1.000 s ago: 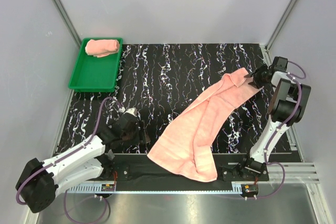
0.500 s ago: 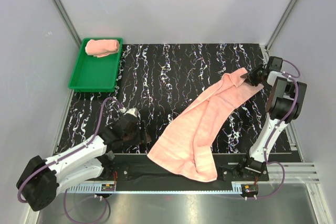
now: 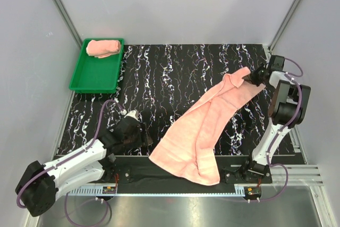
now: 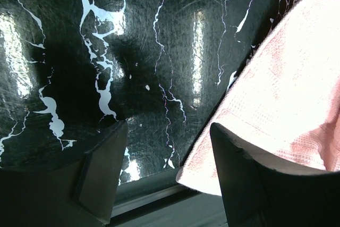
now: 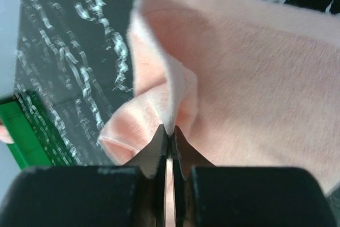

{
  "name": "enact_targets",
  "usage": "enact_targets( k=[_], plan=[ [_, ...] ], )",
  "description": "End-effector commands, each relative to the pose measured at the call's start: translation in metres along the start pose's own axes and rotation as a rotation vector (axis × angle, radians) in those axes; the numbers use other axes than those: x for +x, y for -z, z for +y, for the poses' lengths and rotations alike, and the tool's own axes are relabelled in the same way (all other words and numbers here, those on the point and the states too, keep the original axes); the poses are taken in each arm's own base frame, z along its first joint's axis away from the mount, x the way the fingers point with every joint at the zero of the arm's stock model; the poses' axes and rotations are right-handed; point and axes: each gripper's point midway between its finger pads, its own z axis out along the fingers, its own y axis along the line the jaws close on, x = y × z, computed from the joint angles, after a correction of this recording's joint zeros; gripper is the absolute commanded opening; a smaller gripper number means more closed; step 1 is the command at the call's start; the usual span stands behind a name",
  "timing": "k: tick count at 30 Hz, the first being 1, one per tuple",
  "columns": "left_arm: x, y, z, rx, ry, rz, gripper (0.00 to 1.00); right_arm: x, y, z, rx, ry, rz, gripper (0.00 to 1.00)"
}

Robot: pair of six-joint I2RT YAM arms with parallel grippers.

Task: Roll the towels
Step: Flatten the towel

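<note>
Right fingers (image 3: 253,79) are closed tight on the far right corner of the loose towel (image 3: 204,126). In the right wrist view I see a fold of pink cloth caught between the tips, with the cloth bunched up around the pinch.

The loose towel runs diagonally across the bench (image 3: 170,67), from that corner by the right arm down to the near edge around centre. Its near end hangs over the black front strip. It's creased lengthways and not rolled.

Left fingers (image 3: 144,140) are apart with nothing between them, low over bare bench at the near left, just left of the towel's near end. In the left wrist view the towel edge sits right beside one finger; I can't tell if it touches.

The rolled towel (image 3: 103,48) lies at the far end of the green tray (image 3: 95,81), which sits at the bench's far left corner, well apart from both arms.
</note>
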Motion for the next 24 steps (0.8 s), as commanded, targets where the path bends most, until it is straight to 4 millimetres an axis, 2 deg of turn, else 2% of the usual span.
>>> enact_targets(
  k=[1, 2, 4, 5, 8, 11, 17, 20, 24],
  plan=[
    [0.006, -0.001, 0.005, -0.013, -0.003, 0.008, 0.69, -0.024, 0.059, 0.049, -0.066, 0.053, -0.102, 0.0],
    [0.007, -0.001, 0.006, -0.019, -0.007, 0.011, 0.69, -0.034, 0.077, 0.058, -0.058, 0.06, -0.155, 0.0],
    [0.01, -0.002, 0.005, -0.021, -0.017, 0.02, 0.69, -0.039, 0.095, 0.06, -0.021, 0.057, -0.197, 0.0],
    [0.014, -0.003, 0.007, -0.03, -0.019, 0.036, 0.69, -0.043, 0.112, 0.071, -0.041, 0.07, -0.231, 0.0],
    [0.027, -0.008, 0.012, -0.061, -0.038, 0.094, 0.69, -0.046, 0.135, 0.087, -0.063, 0.091, -0.252, 0.0],
    [0.043, -0.01, 0.017, -0.111, -0.054, 0.146, 0.7, -0.044, 0.15, 0.094, -0.067, 0.105, -0.251, 0.0],
    [0.076, -0.003, -0.002, -0.107, -0.088, 0.205, 0.71, -0.039, 0.173, 0.099, -0.064, 0.13, -0.28, 0.0],
    [0.087, 0.004, 0.004, -0.155, -0.122, 0.207, 0.71, -0.037, 0.181, 0.099, -0.056, 0.137, -0.286, 0.0],
    [0.098, 0.001, 0.017, -0.187, -0.105, 0.215, 0.69, -0.036, 0.191, 0.097, -0.037, 0.14, -0.309, 0.0]
  ],
)
